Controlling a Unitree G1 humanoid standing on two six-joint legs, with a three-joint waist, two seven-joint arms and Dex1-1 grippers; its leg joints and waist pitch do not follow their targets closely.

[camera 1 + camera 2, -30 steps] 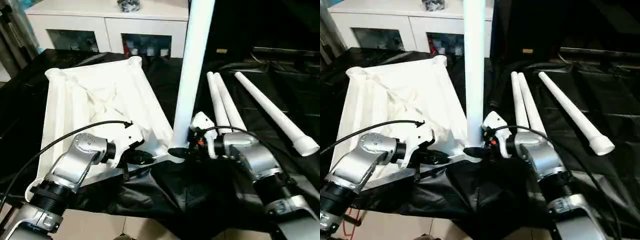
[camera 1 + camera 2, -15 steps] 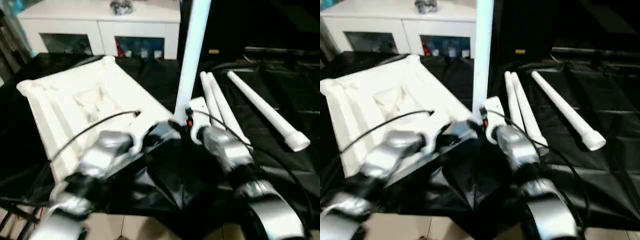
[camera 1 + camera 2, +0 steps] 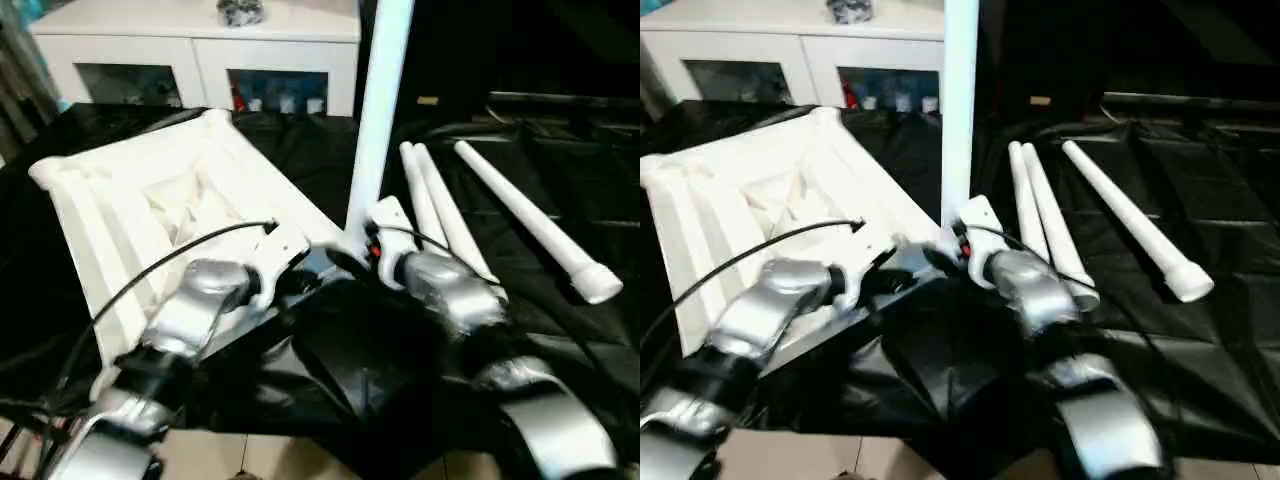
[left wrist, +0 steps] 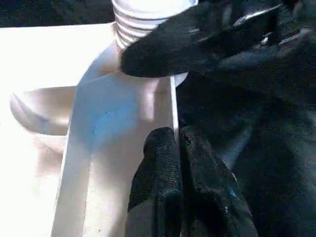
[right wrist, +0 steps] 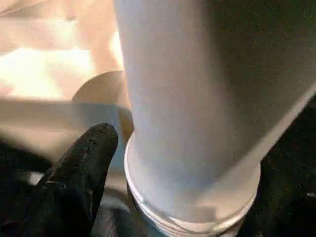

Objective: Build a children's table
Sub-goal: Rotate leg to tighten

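Lying upside down on the black-draped desk (image 3: 560, 180), the tabletop (image 3: 150, 205) is kept with its ribbed underside up, presumably so that the corner sockets are open to receive the legs. One leg (image 3: 377, 110) is stood upright in the near corner socket (image 4: 148, 94), where its ribbed end is seen at the mouth of the socket; whether it is fully seated cannot be told. The left gripper (image 4: 175, 148) is pressed against the thin rim of the tabletop just beside that socket, its fingers (image 4: 158, 163) drawn together with the edge running up to their tips, seemingly to steady the top while the leg is worked. The right gripper (image 3: 368, 250) is set at the foot of the upright leg; one of its fingers (image 5: 81, 173) is seen just beside the collar of the tube, slightly apart from it, so the fingers are judged to be spread and not clamped on the leg. Three spare legs (image 3: 520, 215) are left lying on the cloth, near the right arm, two touching side by side and one apart.
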